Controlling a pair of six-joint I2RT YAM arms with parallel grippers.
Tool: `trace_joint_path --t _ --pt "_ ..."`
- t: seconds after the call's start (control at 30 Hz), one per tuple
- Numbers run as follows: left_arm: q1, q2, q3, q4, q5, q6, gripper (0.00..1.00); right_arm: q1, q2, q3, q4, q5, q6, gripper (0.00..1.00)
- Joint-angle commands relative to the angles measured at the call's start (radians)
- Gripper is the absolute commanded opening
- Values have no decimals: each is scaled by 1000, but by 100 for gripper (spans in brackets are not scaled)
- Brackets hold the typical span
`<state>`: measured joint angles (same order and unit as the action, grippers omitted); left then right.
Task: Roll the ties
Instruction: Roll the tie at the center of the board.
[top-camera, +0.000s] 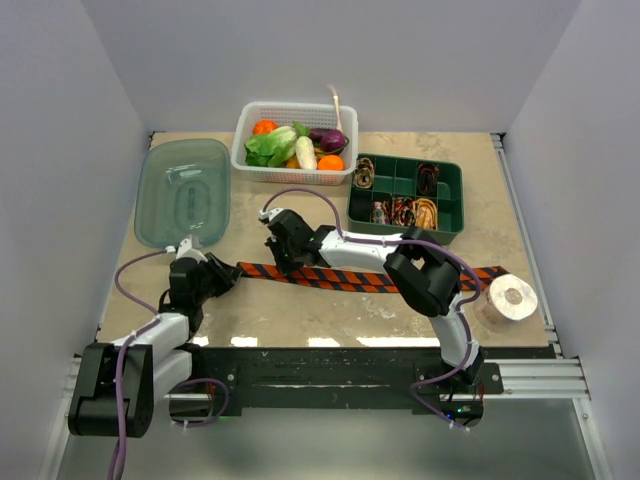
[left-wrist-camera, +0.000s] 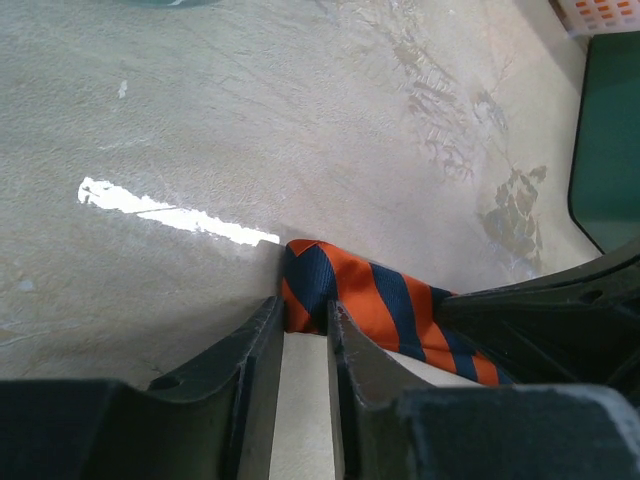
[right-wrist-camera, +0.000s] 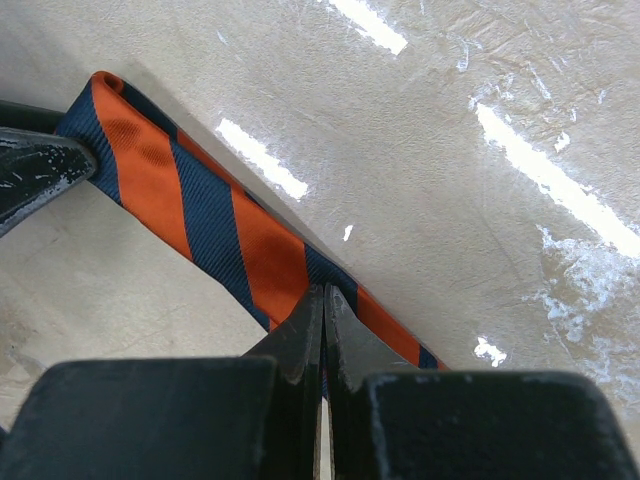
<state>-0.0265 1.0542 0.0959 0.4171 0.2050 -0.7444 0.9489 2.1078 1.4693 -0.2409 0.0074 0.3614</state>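
The orange-red and dark striped tie (top-camera: 350, 278) lies flat across the table's front, running left to right. My left gripper (top-camera: 228, 278) is at its left end; in the left wrist view the gripper (left-wrist-camera: 303, 318) has its jaws closing on the folded tip of the tie (left-wrist-camera: 380, 305). My right gripper (top-camera: 280, 258) is just to the right of it. In the right wrist view that gripper (right-wrist-camera: 324, 295) is pinched shut on the tie's (right-wrist-camera: 200, 200) edge. Several brown and tan coiled ties (top-camera: 425, 212) sit in the green tray.
The green compartment tray (top-camera: 455, 170) stands at the back right, also in the left wrist view (left-wrist-camera: 610, 140). A white basket (top-camera: 290, 172) of vegetables is at the back centre. A clear plastic lid (top-camera: 185, 190) lies back left. A white tape roll (top-camera: 507, 298) sits by the tie's right end.
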Motion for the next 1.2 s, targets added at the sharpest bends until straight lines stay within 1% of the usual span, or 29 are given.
trace_joint_path --t 0.0,0.03,0.1,0.13,0.23,0.37,0.53,0.6,0.93,1.17 --pt "7 13 18 83 -7 30 25 -2 -3 -23 -120 8 -29 0" --pt "7 26 18 91 -3 31 20 -2 -5 -24 -120 8 -30 0" --pt "7 33 19 100 4 36 15 -2 -14 -20 -123 6 -30 0" --pt "7 38 21 100 10 36 8 -2 -20 -15 -124 6 -30 0" --pt "7 38 19 104 17 42 0 -2 -52 -1 -129 19 -33 0" --pt "7 15 18 98 24 48 0 -2 -86 19 -121 34 -32 0" --pt "-4 -19 25 80 27 77 0 -2 -101 36 -87 -4 -25 0" --pt "-6 -28 30 69 28 85 0 -1 -95 42 -69 -4 -25 0" --pt "-36 -95 84 -35 11 122 0 -1 -63 65 32 -101 13 0" --pt "-52 -99 110 -47 17 119 0 1 -3 89 69 -147 40 0"
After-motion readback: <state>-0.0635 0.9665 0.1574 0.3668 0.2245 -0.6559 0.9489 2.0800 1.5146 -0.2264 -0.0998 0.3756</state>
